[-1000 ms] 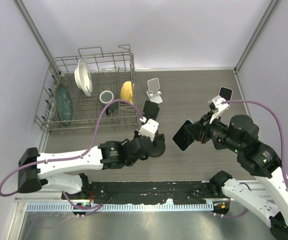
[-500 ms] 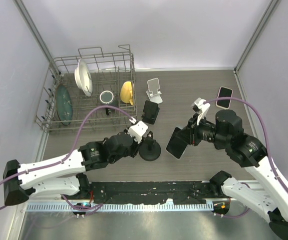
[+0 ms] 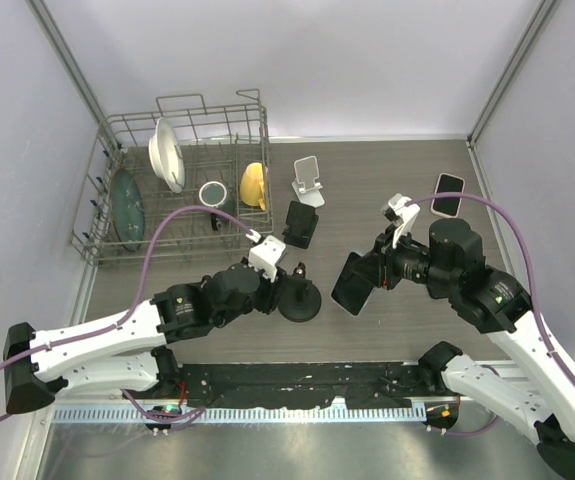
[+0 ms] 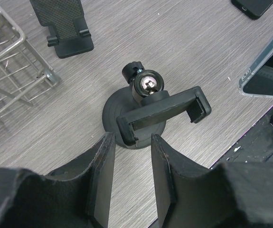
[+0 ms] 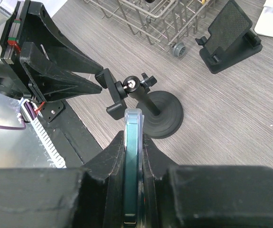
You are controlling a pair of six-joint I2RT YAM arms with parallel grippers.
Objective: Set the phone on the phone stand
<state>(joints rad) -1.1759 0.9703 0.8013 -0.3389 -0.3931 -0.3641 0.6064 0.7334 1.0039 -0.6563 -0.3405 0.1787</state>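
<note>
Right wrist view shows me the phone (image 5: 131,166) edge-on, clamped flat between the fingers of the right gripper (image 5: 132,142). Its long axis runs across the fingers, not toward the phone stand (image 5: 141,102), whose cradle lies just ahead. My left gripper (image 4: 130,147) has its jaws partly spread on nothing, with the stand just beyond its tips. Underneath is a grey wood-grain table (image 5: 231,109). Farther ahead stands a wire dish rack (image 3: 182,185), with pale walls (image 3: 317,60) around.
</note>
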